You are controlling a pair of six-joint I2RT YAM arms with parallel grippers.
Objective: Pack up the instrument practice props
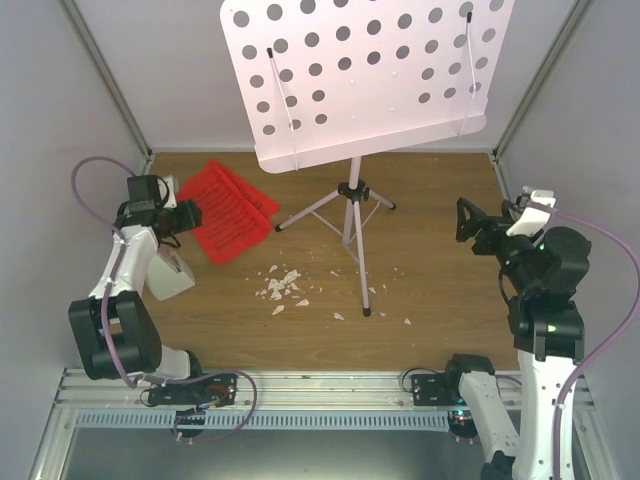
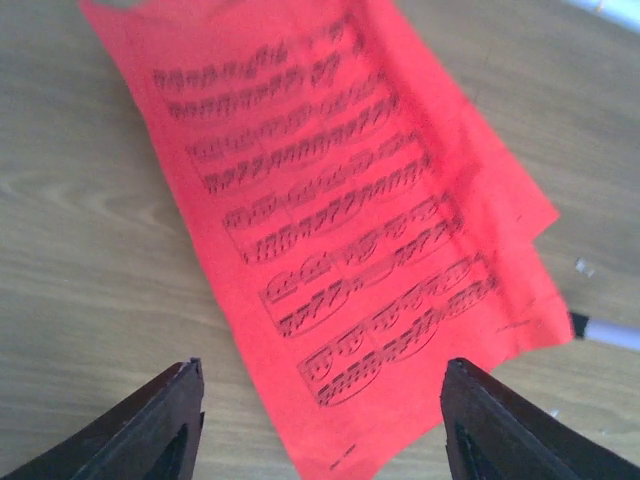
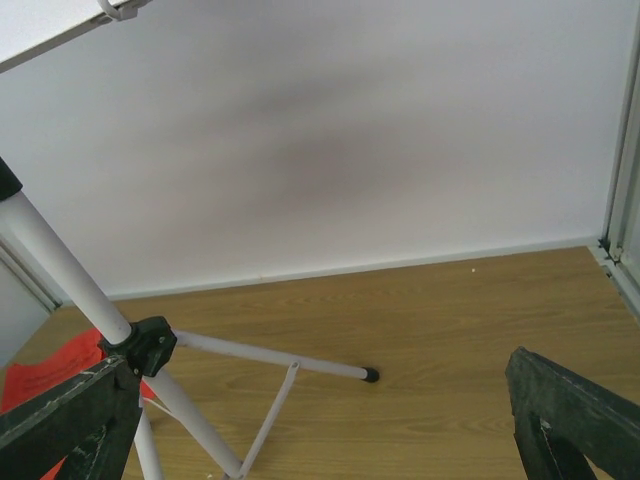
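Observation:
The pale perforated music-stand plate (image 1: 365, 75) stands on silver tripod legs (image 1: 352, 215) at the back middle. Red sheets (image 1: 228, 210) printed with music lie flat on the wooden floor at the back left. My left gripper (image 1: 188, 215) hovers at their left edge, open and empty. In the left wrist view the sheets (image 2: 340, 200) lie between and beyond the spread fingers (image 2: 165, 425). A small white metronome (image 1: 172, 275) stands under the left arm. My right gripper (image 1: 466, 220) is open and empty, right of the tripod. The right wrist view shows the tripod legs (image 3: 265, 357) ahead to the left.
Small white crumbs (image 1: 285, 285) lie scattered on the floor in front of the tripod. Grey walls with metal corner posts (image 1: 105, 80) close in the back and sides. A metal rail (image 1: 330, 385) runs along the near edge.

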